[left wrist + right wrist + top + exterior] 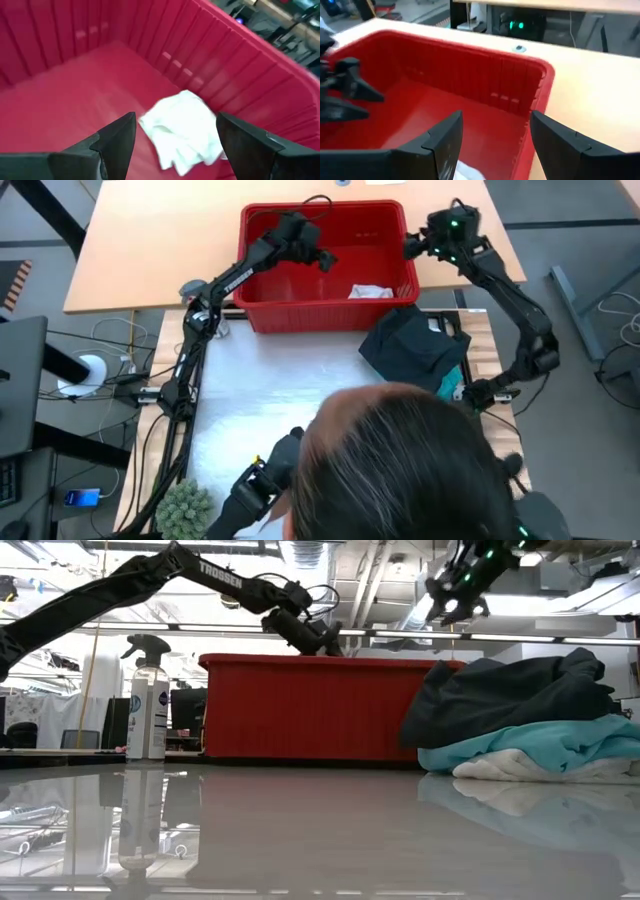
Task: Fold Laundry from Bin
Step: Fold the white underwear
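The left gripper hangs inside the bin, fingers spread wide and holding nothing. A small white piece lies on the bin's floor near a side wall, just ahead of and between those fingers, not touching them. The right gripper hovers over the bin's right rim, its fingers also wide and empty. A pile of dark, turquoise and white clothes sits on the table beside the bin.
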### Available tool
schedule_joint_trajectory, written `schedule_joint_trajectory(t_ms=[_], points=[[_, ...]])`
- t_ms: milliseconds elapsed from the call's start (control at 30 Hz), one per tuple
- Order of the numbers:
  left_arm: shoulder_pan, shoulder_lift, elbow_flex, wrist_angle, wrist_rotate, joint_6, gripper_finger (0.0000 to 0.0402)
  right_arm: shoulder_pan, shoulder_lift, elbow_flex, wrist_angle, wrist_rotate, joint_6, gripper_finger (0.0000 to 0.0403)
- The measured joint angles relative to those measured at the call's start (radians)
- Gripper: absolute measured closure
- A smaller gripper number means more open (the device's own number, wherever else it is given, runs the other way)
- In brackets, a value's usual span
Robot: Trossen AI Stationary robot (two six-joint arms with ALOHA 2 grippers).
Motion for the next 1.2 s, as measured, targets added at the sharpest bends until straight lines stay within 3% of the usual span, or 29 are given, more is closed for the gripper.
schedule_joint_trajectory(t_ms=[267,600,733,1200], points=[[0.01,-0.043,-0.001,0.006,0.035,-0.037,0.0139,0.02,0.33,0.282,-0.06,-0.203,-0.005,0.0149],[0.019,-0.126,0.0,-0.049,0.031,-0.014,0.0139,0.101,0.705,0.855,-0.513,-0.203,-0.232,0.0149],[0.018,-0.149,0.001,-0.09,0.036,0.023,0.0139,0.129,0.74,0.797,-0.465,-0.205,-0.211,0.0149],[0.017,-0.177,0.0,-0.146,0.057,0.04,0.0139,0.144,0.911,0.799,-0.723,-0.214,-0.079,0.0149]])
